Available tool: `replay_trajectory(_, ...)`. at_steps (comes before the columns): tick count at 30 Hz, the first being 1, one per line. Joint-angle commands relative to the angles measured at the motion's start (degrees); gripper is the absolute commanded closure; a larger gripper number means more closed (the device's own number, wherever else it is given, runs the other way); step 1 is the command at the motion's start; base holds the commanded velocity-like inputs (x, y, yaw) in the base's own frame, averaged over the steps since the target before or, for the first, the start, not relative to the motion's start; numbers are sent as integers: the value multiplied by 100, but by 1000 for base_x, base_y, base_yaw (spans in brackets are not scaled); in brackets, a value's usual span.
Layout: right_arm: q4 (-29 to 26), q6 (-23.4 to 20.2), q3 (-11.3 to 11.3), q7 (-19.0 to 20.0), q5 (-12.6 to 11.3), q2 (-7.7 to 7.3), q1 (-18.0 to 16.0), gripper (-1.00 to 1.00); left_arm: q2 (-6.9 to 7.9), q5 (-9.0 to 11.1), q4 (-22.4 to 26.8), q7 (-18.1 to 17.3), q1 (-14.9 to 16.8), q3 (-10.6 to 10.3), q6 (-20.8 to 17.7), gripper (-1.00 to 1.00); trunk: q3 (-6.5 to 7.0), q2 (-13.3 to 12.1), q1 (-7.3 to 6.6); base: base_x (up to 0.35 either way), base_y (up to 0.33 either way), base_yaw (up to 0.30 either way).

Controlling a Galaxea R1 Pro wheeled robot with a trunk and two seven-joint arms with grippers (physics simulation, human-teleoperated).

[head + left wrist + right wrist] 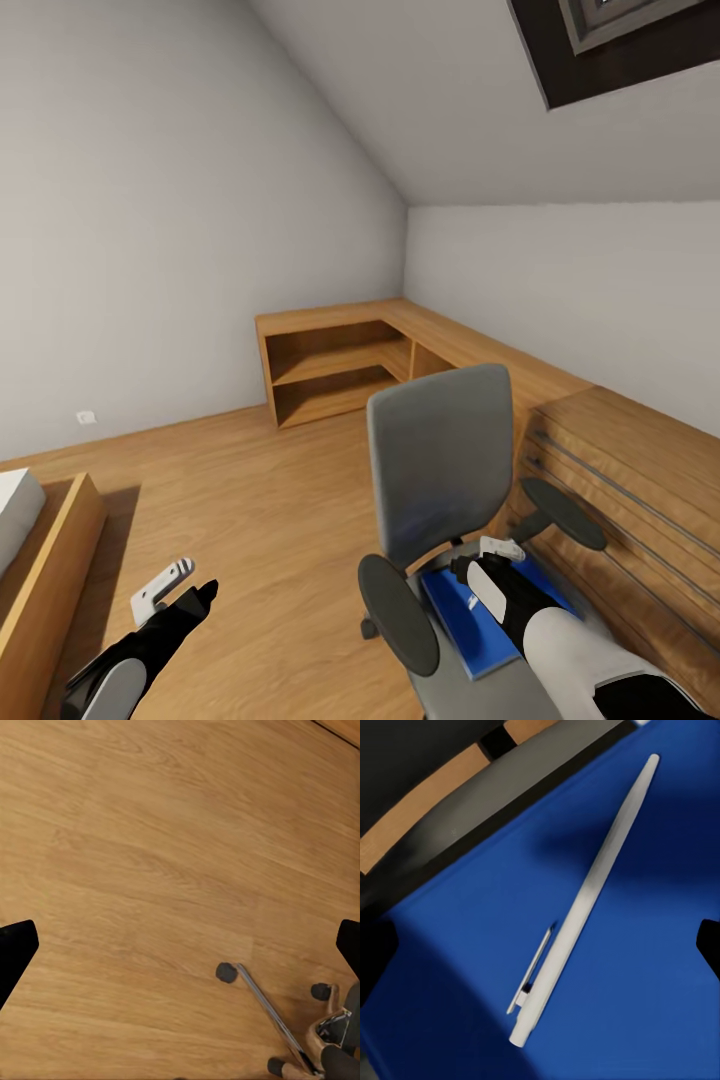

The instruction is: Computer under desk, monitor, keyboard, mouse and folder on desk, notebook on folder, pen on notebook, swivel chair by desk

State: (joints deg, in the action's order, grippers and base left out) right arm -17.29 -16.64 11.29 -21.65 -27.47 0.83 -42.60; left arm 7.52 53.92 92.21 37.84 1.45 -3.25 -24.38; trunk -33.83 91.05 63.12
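No readable writing anywhere. Right gripper [540,937] spread wide over the pen [585,896], which lies on the blue folder [478,618] on the swivel chair [440,470] seat. Left gripper [180,945] spread above wood floor [260,500] (attic bedroom, 1 skylight [620,40], low wooden shelving [340,365]).

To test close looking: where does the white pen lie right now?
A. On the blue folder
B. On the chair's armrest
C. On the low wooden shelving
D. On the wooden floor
A: in the right wrist view the pen lies flat on the blue folder.
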Motion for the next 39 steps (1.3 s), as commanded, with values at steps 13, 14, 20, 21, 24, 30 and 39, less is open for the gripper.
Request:
replay_trajectory(13,-11,-33,49,-41,-39,-4,-3,-100,6,39,8,48,4,-9,-5,-100,-114,245,132,0,0,0)
replay_trajectory(14,-11,-33,49,-41,-39,-4,-3,-100,6,39,8,48,4,-9,-3,-100,-132,286,154,0,0,0)
replay_trajectory(20,-11,-33,49,-41,-39,-4,-3,-100,5,39,8,48,4,-9,2,-100,-222,486,264,0,0,0)
replay_trajectory(21,-11,-33,49,-41,-39,-4,-3,-100,4,39,8,48,4,-9,2,-100,-222,486,264,0,0,0)
replay_trajectory(24,-11,-33,49,-41,-39,-4,-3,-100,4,39,8,48,4,-9,3,-100,-222,486,264,0,0,0)
replay_trajectory(30,-11,-33,49,-41,-39,-4,-3,-100,4,39,8,48,4,-9,4,-100,-294,646,352,0,0,0)
replay_trajectory(39,-11,-33,49,-41,-39,-4,-3,-100,6,39,8,48,4,-9,4,-100,-330,727,396,0,0,0)
